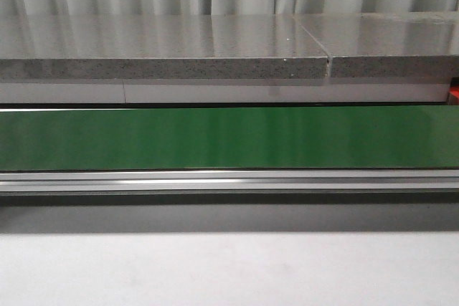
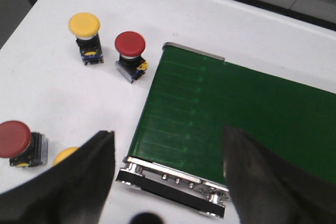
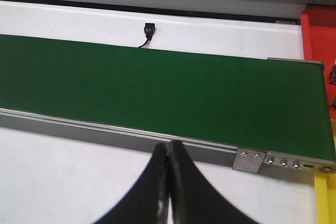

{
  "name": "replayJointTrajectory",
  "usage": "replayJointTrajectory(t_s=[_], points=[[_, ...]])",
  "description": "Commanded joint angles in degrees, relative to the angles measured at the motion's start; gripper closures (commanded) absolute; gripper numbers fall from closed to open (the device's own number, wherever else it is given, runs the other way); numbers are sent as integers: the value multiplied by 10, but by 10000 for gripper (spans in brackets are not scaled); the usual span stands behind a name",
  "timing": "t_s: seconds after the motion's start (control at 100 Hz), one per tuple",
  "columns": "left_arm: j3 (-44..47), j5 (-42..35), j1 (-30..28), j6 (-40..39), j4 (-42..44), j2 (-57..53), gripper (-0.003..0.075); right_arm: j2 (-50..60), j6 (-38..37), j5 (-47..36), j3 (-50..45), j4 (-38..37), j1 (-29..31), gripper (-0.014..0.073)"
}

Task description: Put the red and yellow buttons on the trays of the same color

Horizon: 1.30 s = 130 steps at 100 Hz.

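Note:
In the left wrist view, a yellow button [image 2: 84, 24] and a red button [image 2: 130, 44] stand side by side on the white table beside the end of the green belt [image 2: 231, 114]. Another red button [image 2: 14, 141] lies at the frame edge, and a second yellow button [image 2: 65, 155] peeks out behind one finger. My left gripper [image 2: 168, 153] hangs open above the belt's end roller, holding nothing. My right gripper [image 3: 168, 150] is shut and empty, over the white table just in front of the belt [image 3: 157, 85]. A red tray [image 3: 319, 30] and a strip of yellow tray [image 3: 324, 198] show at that view's edge.
The front view shows the green conveyor [image 1: 229, 137], its aluminium rail [image 1: 229, 180], a grey stone ledge [image 1: 165, 51] behind and white table in front. A small black connector with wires [image 3: 148, 29] lies behind the belt. A metal bracket [image 3: 249, 160] sits at the belt's end.

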State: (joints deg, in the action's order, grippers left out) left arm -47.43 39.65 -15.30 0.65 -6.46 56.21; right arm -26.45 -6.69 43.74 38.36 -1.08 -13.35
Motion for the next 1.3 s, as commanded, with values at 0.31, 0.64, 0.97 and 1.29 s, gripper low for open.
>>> replayJointTrajectory(t_s=[0.31,0.64,0.97,1.29], points=[[-66,109,-147,-15,-68,152,187,-1,6,-39,14,-1,0,659],[-69,114,-181,-15,-104,268,187,-1,6,-39,14,-1,0,659],[-117,109,-181,-33,-103,339,188,-1,6,-39,14,-1,0,659],[-120,118,-181,-33,-102,385,206,-1,6,-39,14,-1,0,659]])
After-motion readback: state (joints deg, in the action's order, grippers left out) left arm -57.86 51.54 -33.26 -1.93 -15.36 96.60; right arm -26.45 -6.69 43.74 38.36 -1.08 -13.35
